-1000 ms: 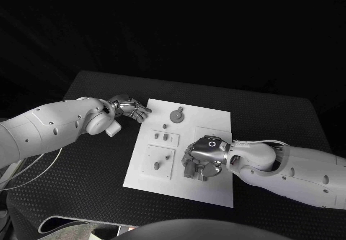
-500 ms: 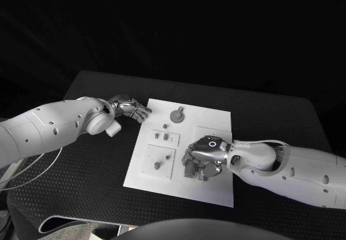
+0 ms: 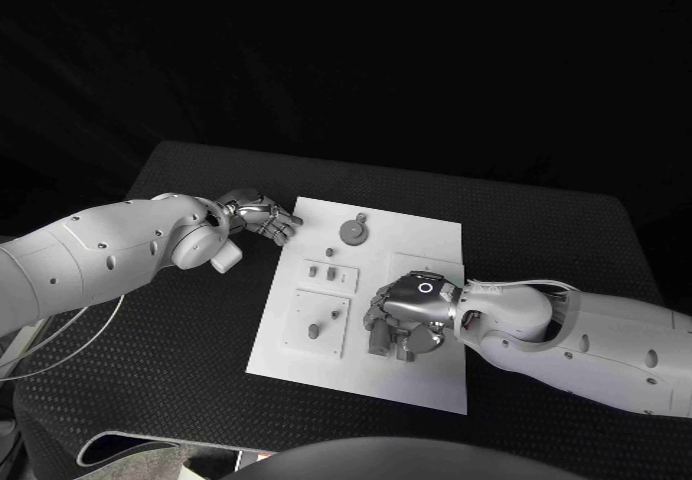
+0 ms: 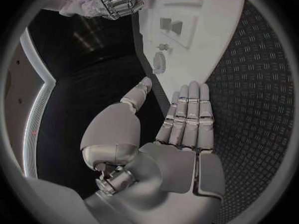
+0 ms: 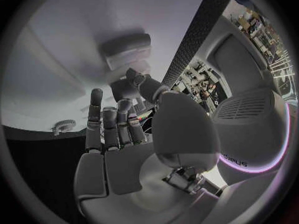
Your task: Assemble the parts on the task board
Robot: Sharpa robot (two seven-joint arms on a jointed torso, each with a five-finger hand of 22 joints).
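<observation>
The right hand (image 3: 408,318) is held over the board (image 3: 418,240), a grey part (image 5: 126,51) at its fingertips; whether it is gripped cannot be told. The left hand (image 3: 264,216) is held flat, empty, beside the board's far corner.

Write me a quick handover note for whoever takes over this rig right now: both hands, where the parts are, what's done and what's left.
Left robot hand: holds nothing, fingers straight together, resting at the task board's far left corner.
Right robot hand: over the board's near right area, fingers pointing more sideways than down, at a grey part; whether it grips it cannot be told.
Parts: round gear part at the far end; small parts and more small parts stand in two raised panels on the left.
Done: unclear. Left: finish the right-side part, then check the rest.
</observation>
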